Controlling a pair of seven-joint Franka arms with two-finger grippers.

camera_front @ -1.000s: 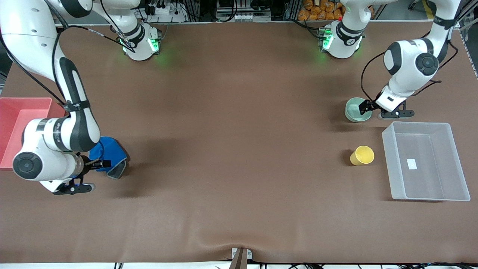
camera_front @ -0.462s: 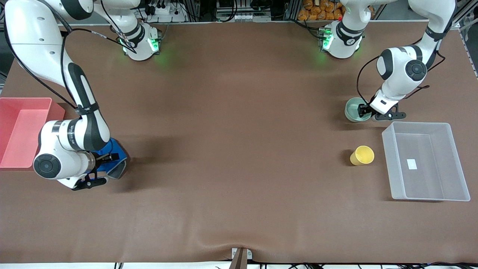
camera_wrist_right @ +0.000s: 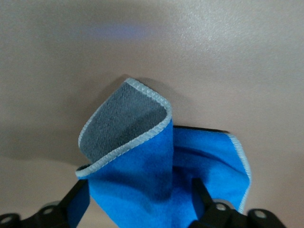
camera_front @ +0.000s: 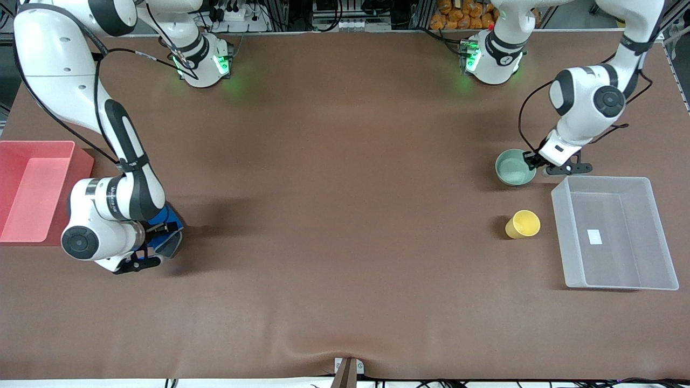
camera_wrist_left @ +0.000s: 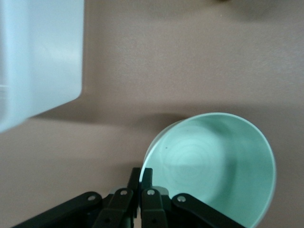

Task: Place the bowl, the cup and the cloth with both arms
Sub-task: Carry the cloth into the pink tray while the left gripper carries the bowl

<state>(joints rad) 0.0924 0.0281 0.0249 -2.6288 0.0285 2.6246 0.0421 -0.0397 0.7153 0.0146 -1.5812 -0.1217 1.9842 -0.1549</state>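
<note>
The left gripper (camera_wrist_left: pixel 141 183) has its fingers pinched shut on one thin spot of the bowl's (camera_front: pixel 515 167) rim, so the glossy bowl could swing or slip out on its way to the clear bin (camera_front: pixel 656 229) just beside it; the cup (camera_front: pixel 522 224) stands nearer the camera, close to that bin. The right gripper (camera_wrist_right: pixel 142 199) straddles the cloth (camera_wrist_right: pixel 156 161) with fingers spread and not closed, near the red bin (camera_front: pixel 59 148), and may catch only a loose fold.
</note>
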